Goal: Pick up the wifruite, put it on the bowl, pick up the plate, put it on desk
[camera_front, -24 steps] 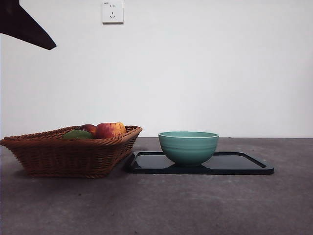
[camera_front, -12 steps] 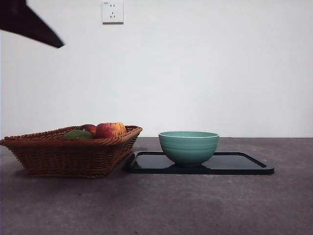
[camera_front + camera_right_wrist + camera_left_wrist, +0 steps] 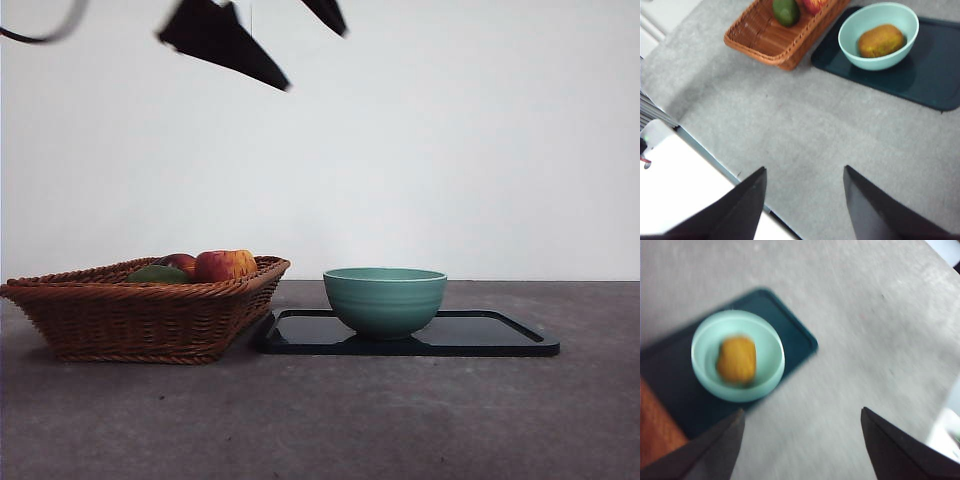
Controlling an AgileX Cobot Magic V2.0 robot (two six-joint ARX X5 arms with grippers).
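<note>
The brownish-yellow wifruite point(image 3: 736, 360) point(image 3: 880, 41) lies inside the teal bowl point(image 3: 385, 300) point(image 3: 738, 355) point(image 3: 878, 35). In the front view the bowl's wall hides the fruit. Under the bowl lies the plate point(image 3: 490, 335) point(image 3: 935, 80), a flat black rectangular tray on the grey desk point(image 3: 320, 420). My left gripper point(image 3: 315, 60) point(image 3: 803, 412) hangs open and empty high above the table, over the desk just beside the bowl; its view is blurred. High over the desk's near side, my right gripper point(image 3: 804, 169) is open and empty too.
A brown wicker basket point(image 3: 140, 310) point(image 3: 775, 35) stands left of the tray, touching its edge, with a green fruit point(image 3: 786, 11) and red-yellow fruit point(image 3: 225, 265) in it. A white surface point(image 3: 685, 195) borders the desk's edge near the right gripper.
The dark arm tip at the top left corner has swung right across the top of the front view; both its jaws now show above the basket and the bowl.
</note>
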